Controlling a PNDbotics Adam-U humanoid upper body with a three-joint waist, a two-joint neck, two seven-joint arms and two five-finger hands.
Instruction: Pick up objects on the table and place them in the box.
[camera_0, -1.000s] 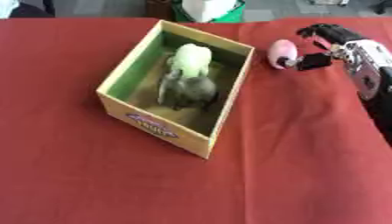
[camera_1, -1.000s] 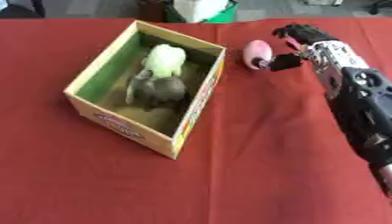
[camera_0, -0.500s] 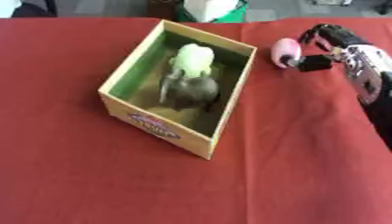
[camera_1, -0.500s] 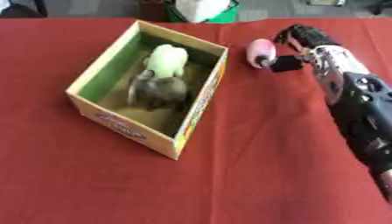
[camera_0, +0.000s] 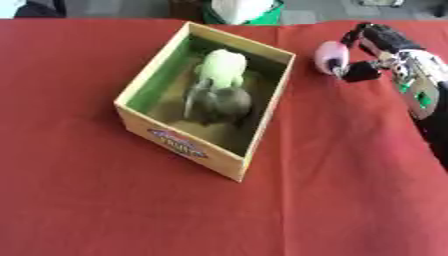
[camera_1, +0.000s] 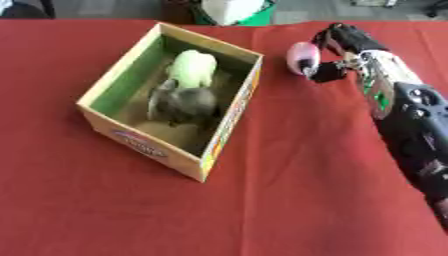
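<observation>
Your right hand (camera_1: 346, 42) is at the far right part of the red cloth surface (camera_0: 350, 190), and its dark fingers (camera_1: 325, 71) are curled around the small pink rounded object (camera_1: 302, 56), one set over the top and one under the near end, so the hand already has hold of it; whether the object is lifted or touches the cloth, you cannot tell from these views. The pink object lies on the side of the hand that faces the open cardboard box with the green inside and the printed label (camera_0: 179, 144), and its long axis runs roughly from far to near, a little tilted. The box stands near it on the left, with a strip of bare cloth between the object and the right wall of the box. In my judgement the coming move turns on this: you must carry the object to the left, over that right wall, high enough not to strike the rim, and then open the fingers above the inside. The right hand is the only hand in view; the left hand does not show. The count is this: one box, one pink object outside it, and two objects already inside it, one pale green soft-looking object (camera_0: 220, 67) at the far part and one grey soft-looking object (camera_0: 219, 102) just before it, touching it
</observation>
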